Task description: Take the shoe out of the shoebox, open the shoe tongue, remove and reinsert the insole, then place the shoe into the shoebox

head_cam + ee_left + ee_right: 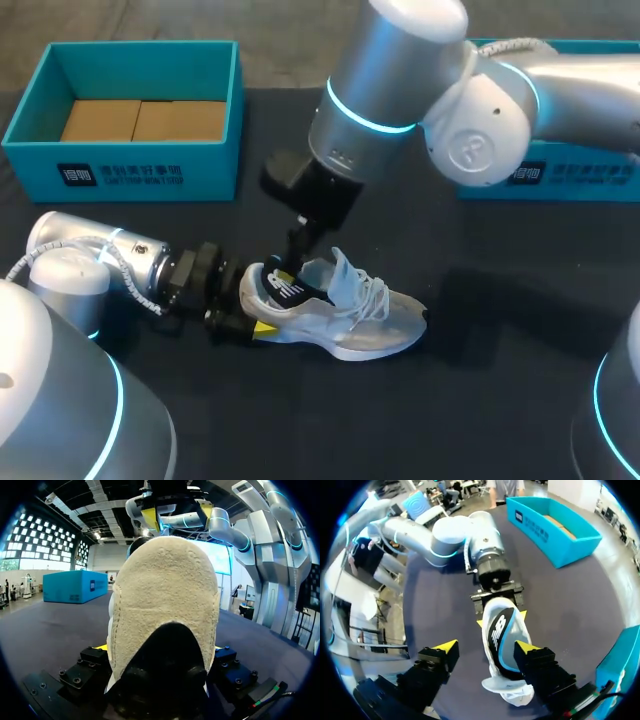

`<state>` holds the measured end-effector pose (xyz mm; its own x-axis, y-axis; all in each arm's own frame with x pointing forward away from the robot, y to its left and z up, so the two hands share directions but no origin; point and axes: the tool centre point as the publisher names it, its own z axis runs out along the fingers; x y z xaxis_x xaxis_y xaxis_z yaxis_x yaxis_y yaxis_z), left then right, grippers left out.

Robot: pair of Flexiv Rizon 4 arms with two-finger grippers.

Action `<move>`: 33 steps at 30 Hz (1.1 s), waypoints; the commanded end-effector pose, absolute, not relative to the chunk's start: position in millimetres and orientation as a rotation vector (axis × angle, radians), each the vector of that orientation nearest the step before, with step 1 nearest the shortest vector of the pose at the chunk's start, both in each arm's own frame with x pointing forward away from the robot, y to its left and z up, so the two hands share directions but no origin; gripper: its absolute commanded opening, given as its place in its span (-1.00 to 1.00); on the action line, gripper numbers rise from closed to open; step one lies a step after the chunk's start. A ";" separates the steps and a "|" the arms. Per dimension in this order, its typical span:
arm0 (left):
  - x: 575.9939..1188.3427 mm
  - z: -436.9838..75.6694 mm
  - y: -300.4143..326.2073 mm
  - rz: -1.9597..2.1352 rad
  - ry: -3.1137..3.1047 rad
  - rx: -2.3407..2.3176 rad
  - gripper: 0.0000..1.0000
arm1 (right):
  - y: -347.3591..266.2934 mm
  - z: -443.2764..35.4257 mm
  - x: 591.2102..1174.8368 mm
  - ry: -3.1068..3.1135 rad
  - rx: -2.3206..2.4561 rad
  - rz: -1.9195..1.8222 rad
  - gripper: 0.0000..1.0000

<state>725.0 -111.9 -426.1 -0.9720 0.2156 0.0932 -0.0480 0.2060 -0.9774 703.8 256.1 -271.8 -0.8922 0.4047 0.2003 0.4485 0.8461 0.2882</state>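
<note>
While white print marks the teal shoebox [120,170] wall, our left arm [110,262] lies low, left jaws clamping the heel of the shoe [340,310] on the bench [500,400]. From the left wrist, that heel fills the grip. From the right wrist, our right jaws hang spread above the logo-marked insole [499,635].

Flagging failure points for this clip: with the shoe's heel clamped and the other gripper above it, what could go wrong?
The left gripper pinches the sneaker only at its heel, so a downward push from the right gripper might twist it loose. The right gripper's open fingers could also snag the laces.
</note>
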 end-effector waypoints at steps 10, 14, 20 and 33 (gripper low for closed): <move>724.7 -427.3 -112.4 1.850 -2.269 -0.159 -1.00 | 266.8 -293.6 713.8 -2.794 -0.763 -0.475 0.15; 724.7 -427.3 -112.4 1.850 -2.269 -0.159 -1.00 | 263.8 -297.3 715.2 -2.766 -0.790 -0.489 0.07; 724.7 -427.3 -112.4 1.850 -2.269 -0.159 -1.00 | 257.9 -306.8 719.9 -2.718 -0.849 -0.495 0.07; 724.7 -427.3 -112.4 1.850 -2.269 -0.159 -1.00 | 254.5 -310.1 717.3 -2.679 -0.940 -0.475 0.06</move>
